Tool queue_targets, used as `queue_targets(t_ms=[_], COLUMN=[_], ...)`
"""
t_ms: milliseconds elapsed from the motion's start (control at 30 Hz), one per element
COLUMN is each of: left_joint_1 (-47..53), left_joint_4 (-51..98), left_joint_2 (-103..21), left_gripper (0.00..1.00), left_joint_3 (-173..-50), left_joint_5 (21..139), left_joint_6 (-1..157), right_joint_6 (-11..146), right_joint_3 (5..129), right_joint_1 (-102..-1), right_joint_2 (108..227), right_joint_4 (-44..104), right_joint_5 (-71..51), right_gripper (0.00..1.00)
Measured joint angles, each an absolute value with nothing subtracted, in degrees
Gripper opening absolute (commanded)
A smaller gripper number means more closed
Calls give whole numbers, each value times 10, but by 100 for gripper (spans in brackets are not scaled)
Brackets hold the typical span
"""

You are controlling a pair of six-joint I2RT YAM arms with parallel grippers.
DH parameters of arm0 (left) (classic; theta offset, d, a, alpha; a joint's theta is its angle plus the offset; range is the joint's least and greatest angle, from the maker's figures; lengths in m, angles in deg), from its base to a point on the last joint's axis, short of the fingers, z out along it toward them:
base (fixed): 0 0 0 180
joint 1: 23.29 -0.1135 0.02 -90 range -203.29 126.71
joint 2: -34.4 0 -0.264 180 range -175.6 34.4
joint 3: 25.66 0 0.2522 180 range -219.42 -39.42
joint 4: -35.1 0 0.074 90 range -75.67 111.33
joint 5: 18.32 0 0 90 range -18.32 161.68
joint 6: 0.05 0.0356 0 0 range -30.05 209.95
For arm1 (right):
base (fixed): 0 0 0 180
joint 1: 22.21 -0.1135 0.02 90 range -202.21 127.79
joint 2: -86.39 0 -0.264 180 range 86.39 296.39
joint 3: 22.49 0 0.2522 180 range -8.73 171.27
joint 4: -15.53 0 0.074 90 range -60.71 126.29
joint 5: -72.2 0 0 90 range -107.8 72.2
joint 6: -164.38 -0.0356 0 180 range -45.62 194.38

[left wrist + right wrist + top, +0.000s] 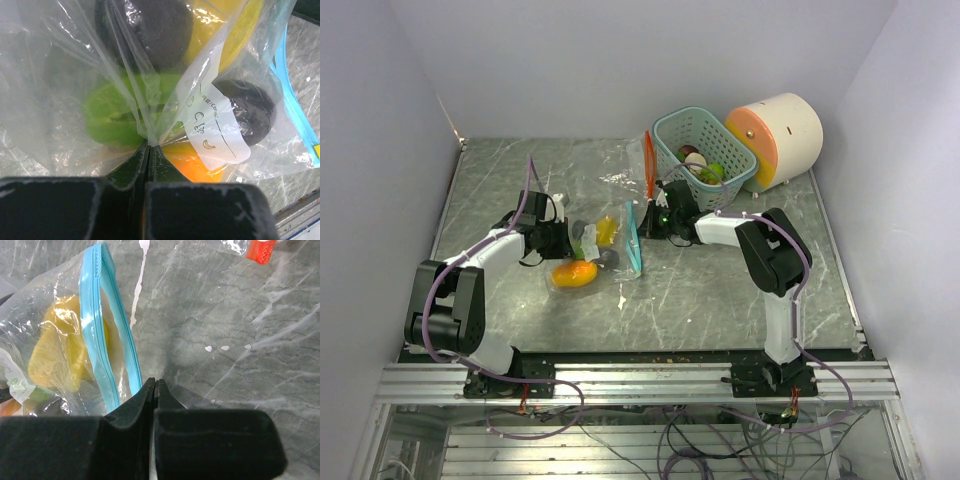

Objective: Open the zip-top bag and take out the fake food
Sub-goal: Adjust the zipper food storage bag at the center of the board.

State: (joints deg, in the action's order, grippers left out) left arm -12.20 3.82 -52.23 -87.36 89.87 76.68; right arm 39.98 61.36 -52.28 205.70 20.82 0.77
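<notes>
Top external: zip-top bag (600,255) lies crosswise; blue mouth (634,240) rightward

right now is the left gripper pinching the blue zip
No, the left gripper pinches clear bag film; the blue zip lies apart.

robot lab test cell, plain white walls (620,60), aluminium rail frame (640,381), two bolted arms

Left wrist view: zip-top bag (55,65) and dark food piece (150,30) cut by top edge; label (215,132) writing illegible. Right wrist view: red-orange object (260,250) cut off.
</notes>
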Motion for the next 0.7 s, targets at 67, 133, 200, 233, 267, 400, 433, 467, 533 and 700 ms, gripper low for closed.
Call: queue_targets(t_ms=[67, 133, 200, 233, 267, 400, 433, 467, 533, 700], left_joint_1=[-122, -122, -122, -122, -122, -122, -122, -122, -122, -122], left_joint_4=[38, 38, 38, 38, 38, 38, 38, 38, 38, 38], left_joint_2=[-522, -522, -522, -522, -522, -523, -523, -523, -523, -523], left_gripper=[7, 7, 7, 7, 7, 7, 7, 7, 7, 7], left_joint_3=[-874, -874, -874, -874, -874, -874, -874, -874, -874, -874], left_joint_5=[899, 899, 899, 899, 899, 899, 899, 899, 899, 899], left_joint_6=[767, 767, 767, 767, 767, 767, 767, 767, 767, 767], right_joint_6=[400, 401, 405, 406, 408, 410, 410, 410, 410, 408], right_joint_3=[614, 614, 610, 608, 606, 604, 604, 605, 605, 606], right_joint_1=[-523, -523, -523, -523, -522, -521, -521, -521, -520, -520], right_joint_2=[2057, 2055, 2044, 2035, 2025, 1990, 1986, 1982, 1980, 1991], right_joint_4=[209, 214, 223, 228, 232, 233, 232, 231, 227, 226], right_joint_5=[7, 1, -10, -14, -17, -22, -21, -21, -20, -9], right_gripper=[0, 0, 0, 0, 0, 0, 0, 0, 0, 0])
